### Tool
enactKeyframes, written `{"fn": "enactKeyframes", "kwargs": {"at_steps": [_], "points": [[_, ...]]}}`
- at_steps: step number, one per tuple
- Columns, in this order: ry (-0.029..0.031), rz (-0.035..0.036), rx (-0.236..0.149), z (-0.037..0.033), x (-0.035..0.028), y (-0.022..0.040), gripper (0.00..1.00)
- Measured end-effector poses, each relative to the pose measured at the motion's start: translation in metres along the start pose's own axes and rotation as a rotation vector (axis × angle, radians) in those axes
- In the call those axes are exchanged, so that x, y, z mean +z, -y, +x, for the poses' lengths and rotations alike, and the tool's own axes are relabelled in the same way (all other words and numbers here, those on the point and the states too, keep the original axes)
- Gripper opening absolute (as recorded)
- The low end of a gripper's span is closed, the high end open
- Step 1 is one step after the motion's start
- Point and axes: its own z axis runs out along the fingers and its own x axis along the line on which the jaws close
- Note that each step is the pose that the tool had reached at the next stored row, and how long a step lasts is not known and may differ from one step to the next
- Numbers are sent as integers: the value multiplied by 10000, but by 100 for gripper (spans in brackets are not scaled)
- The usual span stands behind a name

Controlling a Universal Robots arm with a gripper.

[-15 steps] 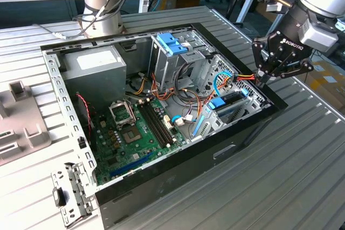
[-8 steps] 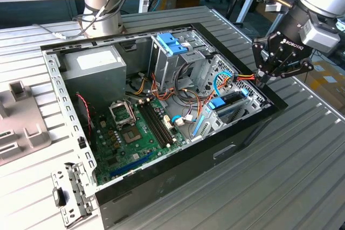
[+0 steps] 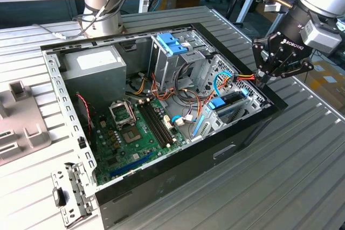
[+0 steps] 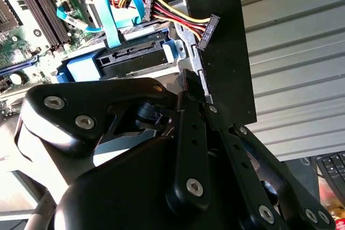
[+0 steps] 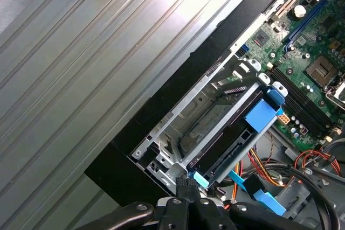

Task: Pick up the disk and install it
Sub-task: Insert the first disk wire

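In the drive cage at the front corner of the open computer case, toward the exterior view's right, the disk sits edge-on as a dark slab with blue trim. In the first wrist view the disk lies lengthwise in the silver metal cage, a blue latch tab on its upper edge and its connector end facing the cables. In the second wrist view the disk shows that connector edge, with a blue ribbon cable running just beside it and a bundle of red, yellow and black power wires ending in a black plug above the case's black wall.

The gripper hangs just above the case's rim near the disk, apart from it. Its fingers stand pressed together, nothing between them.

Farther in, the green motherboard covers the case floor, and the grey power-supply box stands at the far corner. The case rests on a ribbed metal counter; a loose metal bracket lies near its corner at the exterior view's left.
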Motion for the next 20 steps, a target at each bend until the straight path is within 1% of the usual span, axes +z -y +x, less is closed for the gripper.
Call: {"fn": "enactKeyframes", "kwargs": {"at_steps": [2, 6, 7, 8, 10, 12, 14, 17, 20], "points": [[0, 0, -3, 0, 0, 0, 11], [0, 0, -8, 0, 0, 0, 36], [0, 0, -9, 0, 0, 0, 36], [0, 0, -11, 0, 0, 0, 42], [0, -1, -14, 0, 0, 0, 42], [-1, -1, -15, 12, 1, 13, 42], [0, -1, -14, 25, 1, 31, 42], [0, 0, -14, 48, 1, 77, 42], [-1, -1, -12, 44, 1, 101, 42]]}}
